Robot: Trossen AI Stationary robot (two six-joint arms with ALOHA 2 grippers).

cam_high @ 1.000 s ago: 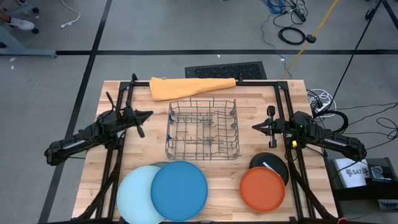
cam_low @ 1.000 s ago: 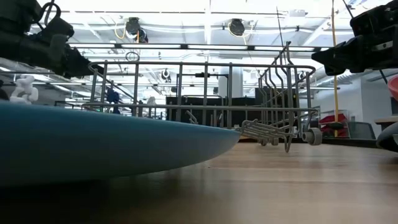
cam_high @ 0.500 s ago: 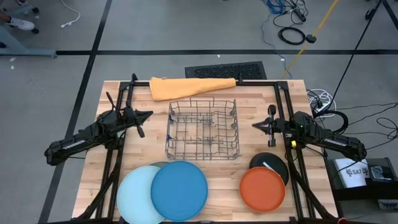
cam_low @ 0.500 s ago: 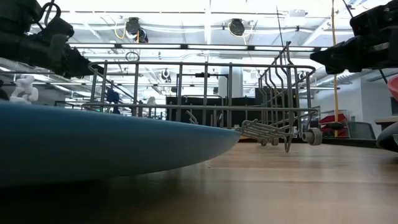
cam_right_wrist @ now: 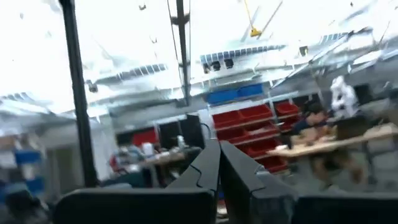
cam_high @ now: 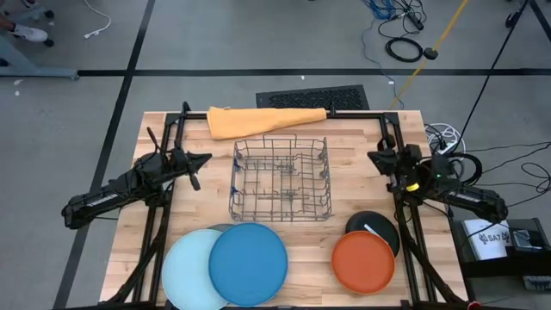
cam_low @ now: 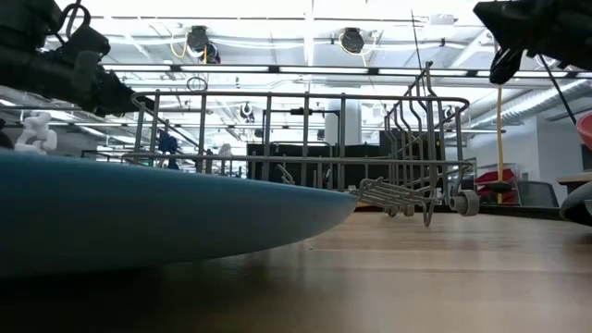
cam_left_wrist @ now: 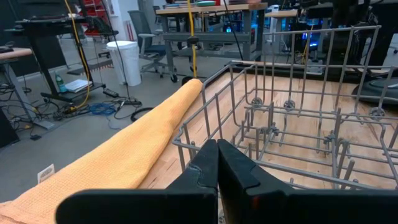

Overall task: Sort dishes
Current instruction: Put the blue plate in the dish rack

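Sorting has not begun, by the look of it: no plate is held and the empty grey wire dish rack point(cam_high: 281, 178) sits mid-table between the two arms. Left gripper point(cam_high: 205, 158) hangs just off the rack's side, jaws pressed together on nothing; the left wrist view shows them shut with the rack right ahead and the folded orange cloth point(cam_left_wrist: 118, 155) lying to the left of it. Right gripper point(cam_high: 374, 158) is on the rack's opposite side, jaws likewise closed and empty, tipped upward so its wrist view looks at the room's ceiling, not the table. Task things lie at the near table edge, well on the near side of both sets of jaws: a large flat light blue plate point(cam_high: 185, 269) overlapped by a large flat blue plate point(cam_high: 248, 263) below the left jaws, with a sliver of grey showing between them; a smaller flat orange plate point(cam_high: 363, 261) overlapping a black plate with a white stripe point(cam_high: 376, 227) below the right jaws. No teal plate is visible. Next move, as I judge it, calls for one arm to swing over to its stack, open, and take the top plate by the rim. Plates sit close to the wooden table point(cam_high: 344, 129) edge and the black frame rails; open wood lies between rack and stacks.
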